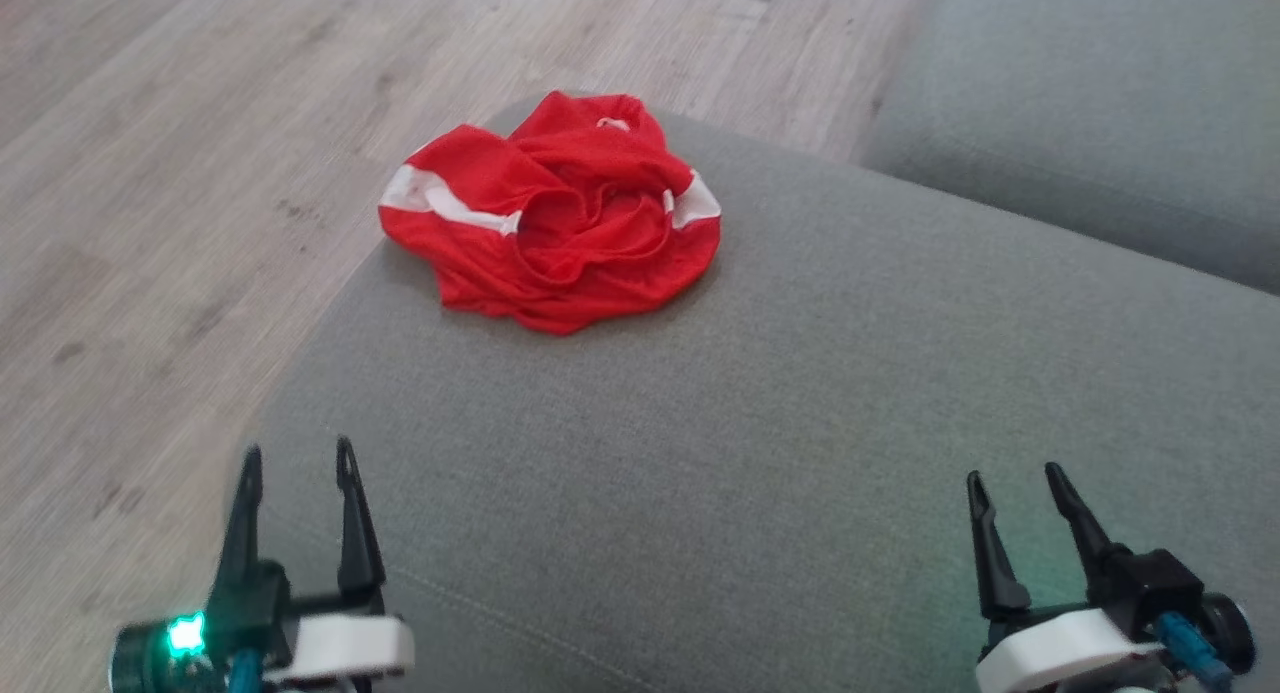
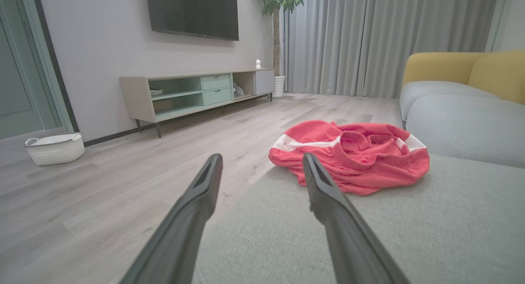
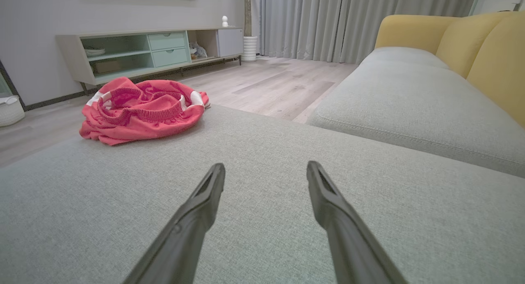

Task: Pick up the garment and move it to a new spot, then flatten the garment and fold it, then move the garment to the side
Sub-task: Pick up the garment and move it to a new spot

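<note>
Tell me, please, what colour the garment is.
The garment is red with white bands, clearest in the head view.

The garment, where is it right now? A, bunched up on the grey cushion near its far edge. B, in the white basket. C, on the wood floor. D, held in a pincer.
A: the garment lies crumpled on the cushion by its far edge, while the left pincer and the right pincer are open and well short of it.
</note>
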`<state>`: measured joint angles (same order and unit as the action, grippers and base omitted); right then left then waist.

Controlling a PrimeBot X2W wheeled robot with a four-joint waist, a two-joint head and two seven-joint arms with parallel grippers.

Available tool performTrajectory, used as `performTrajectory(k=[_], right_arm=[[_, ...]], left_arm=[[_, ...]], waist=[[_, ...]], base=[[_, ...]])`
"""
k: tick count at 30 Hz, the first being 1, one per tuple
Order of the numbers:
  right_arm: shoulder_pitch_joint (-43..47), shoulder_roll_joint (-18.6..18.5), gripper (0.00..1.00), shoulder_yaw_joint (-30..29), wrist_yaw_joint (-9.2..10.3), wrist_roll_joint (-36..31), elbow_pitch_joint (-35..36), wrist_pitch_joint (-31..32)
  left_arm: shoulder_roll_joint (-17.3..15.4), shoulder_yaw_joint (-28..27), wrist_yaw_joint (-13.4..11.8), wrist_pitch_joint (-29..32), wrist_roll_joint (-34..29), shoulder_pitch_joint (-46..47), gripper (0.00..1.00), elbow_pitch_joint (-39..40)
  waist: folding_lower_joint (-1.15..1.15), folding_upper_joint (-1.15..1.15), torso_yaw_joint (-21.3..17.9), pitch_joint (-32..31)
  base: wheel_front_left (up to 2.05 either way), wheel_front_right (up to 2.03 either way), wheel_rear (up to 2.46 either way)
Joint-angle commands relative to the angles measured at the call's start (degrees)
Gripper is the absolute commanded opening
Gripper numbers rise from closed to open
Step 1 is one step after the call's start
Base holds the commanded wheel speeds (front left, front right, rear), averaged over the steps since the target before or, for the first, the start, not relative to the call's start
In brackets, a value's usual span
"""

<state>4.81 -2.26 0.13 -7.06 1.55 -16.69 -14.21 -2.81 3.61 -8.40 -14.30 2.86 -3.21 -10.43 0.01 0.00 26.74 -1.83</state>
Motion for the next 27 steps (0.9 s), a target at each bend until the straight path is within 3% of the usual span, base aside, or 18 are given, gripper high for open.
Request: performTrajectory(k=[1,7,12,16,21,27], right_arm=[[-2.2,-0.6,1.0,0.6,-0.43,-1.0,1.9,-0.8],[-3.5,-0.8,1.0,-2.9,-0.43,-6.3,4.7,-0.8],[-5.8,-5.4,1.0,-5.5,-0.43,-8.4,7.2,-0.8],[-7.2,-9.2,1.0,-6.9,-0.43,-8.5,8.6,-0.8],[-9.1,-12.0,1.0,-8.2,-0.43,-7.8,9.9,-0.8],[-10.0,-12.6,1.0,-8.3,-0.43,-7.3,11.0,-0.8]], left_arm=[[-0.2,-2.2,0.1,-0.7,-0.6,4.2,1.0,2.7],[-1.4,-3.0,1.4,-0.7,-1.3,12.0,1.0,4.9],[-1.5,-2.4,2.9,-0.7,-1.4,22.5,1.0,1.8],[-1.2,-1.1,3.5,-0.7,-1.5,32.1,1.0,-7.1],[-0.5,-0.1,1.1,-0.7,-0.7,41.9,1.0,-20.8],[-0.2,0.1,-1.0,-0.7,1.5,48.7,1.0,-34.9]], waist=[[-0.01,0.0,0.8,1.3],[-0.01,0.0,-0.2,8.6],[-0.01,0.0,-1.6,16.4],[-0.01,0.0,-2.7,21.2],[-0.01,0.0,-4.8,25.7],[-0.01,0.0,-7.0,28.2]], base=[[0.0,0.0,0.0],[0.0,0.0,0.0],[0.0,0.0,0.0],[0.0,0.0,0.0],[0.0,0.0,0.0],[0.0,0.0,0.0]])
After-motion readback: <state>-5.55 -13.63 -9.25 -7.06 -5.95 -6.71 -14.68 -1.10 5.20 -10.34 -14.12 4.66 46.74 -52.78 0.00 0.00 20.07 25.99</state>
